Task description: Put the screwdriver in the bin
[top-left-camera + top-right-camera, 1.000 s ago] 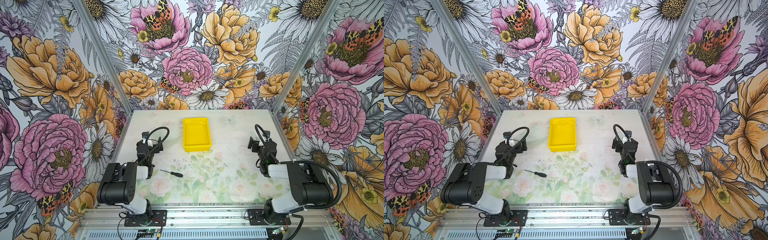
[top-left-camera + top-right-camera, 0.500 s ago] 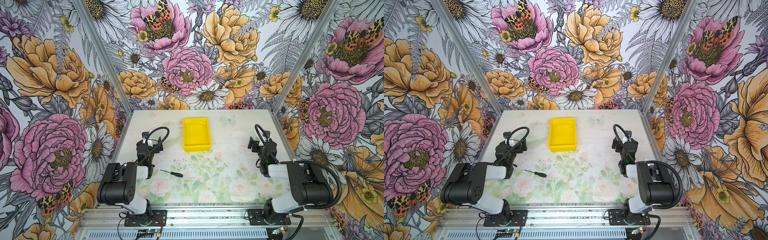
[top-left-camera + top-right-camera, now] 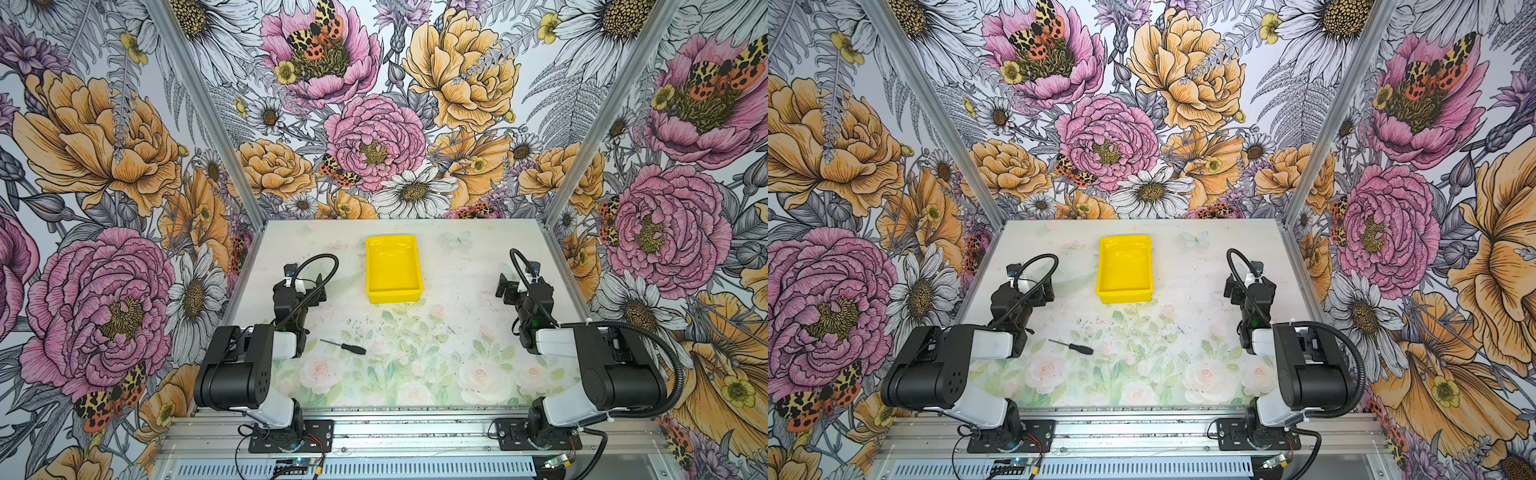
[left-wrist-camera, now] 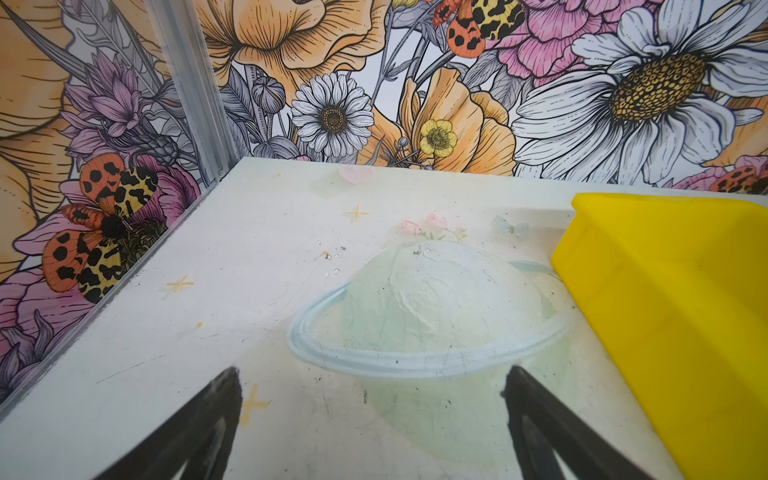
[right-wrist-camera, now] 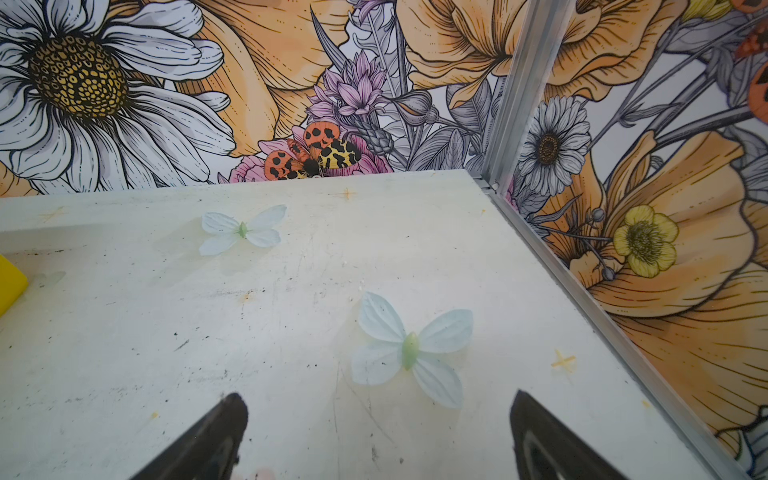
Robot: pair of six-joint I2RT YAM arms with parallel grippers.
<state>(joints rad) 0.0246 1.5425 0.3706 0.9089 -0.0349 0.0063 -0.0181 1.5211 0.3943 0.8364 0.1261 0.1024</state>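
The screwdriver (image 3: 344,346) (image 3: 1072,346), slim with a black handle, lies flat on the table at the near left, its handle pointing right, close beside my left arm's forearm. The yellow bin (image 3: 392,294) (image 3: 1123,296) stands empty at the far middle; its side wall (image 4: 665,316) fills one side of the left wrist view and a corner (image 5: 9,284) shows in the right wrist view. My left gripper (image 3: 311,287) (image 4: 372,376) is open over bare table left of the bin, farther back than the screwdriver. My right gripper (image 3: 508,286) (image 5: 378,399) is open at the right side. Neither wrist view shows the screwdriver.
Flower-printed walls with metal corner posts (image 3: 577,166) enclose the table on three sides. The table top carries printed flowers, a ringed planet (image 4: 432,316) and pale butterflies (image 5: 409,349). Both arm bases sit on a metal rail (image 3: 415,428) along the front edge.
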